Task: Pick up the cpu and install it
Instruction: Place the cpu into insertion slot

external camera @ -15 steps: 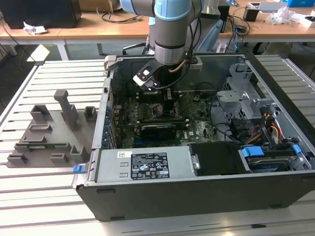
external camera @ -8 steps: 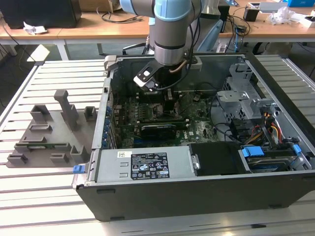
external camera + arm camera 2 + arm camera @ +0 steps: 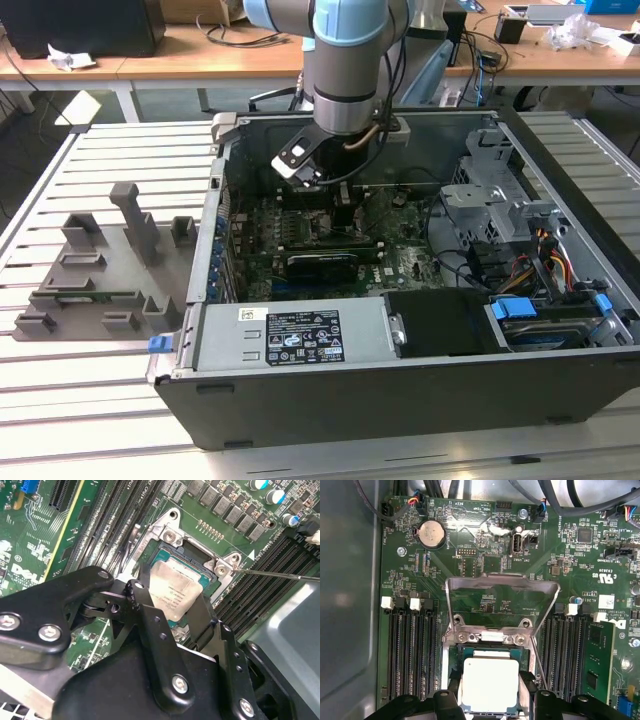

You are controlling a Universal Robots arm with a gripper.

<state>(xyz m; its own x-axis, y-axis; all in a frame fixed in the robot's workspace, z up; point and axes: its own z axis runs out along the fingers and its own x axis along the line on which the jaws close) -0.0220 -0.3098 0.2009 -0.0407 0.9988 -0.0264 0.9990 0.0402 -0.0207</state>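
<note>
The cpu, a small square chip with a silver-grey top, lies level in the motherboard socket; the second wrist view shows the cpu within the socket frame. My gripper reaches down into the open computer case, and its black fingers sit tight against two opposite edges of the chip. In the second wrist view the gripper straddles the chip the same way. In the exterior view the gripper hangs over the middle of the motherboard.
The socket's metal load plate stands hinged up, its thin lever swung out. Memory slots flank the socket. A power supply and drive cage crowd the case. A grey fixture tray sits on the table at the exterior view's left.
</note>
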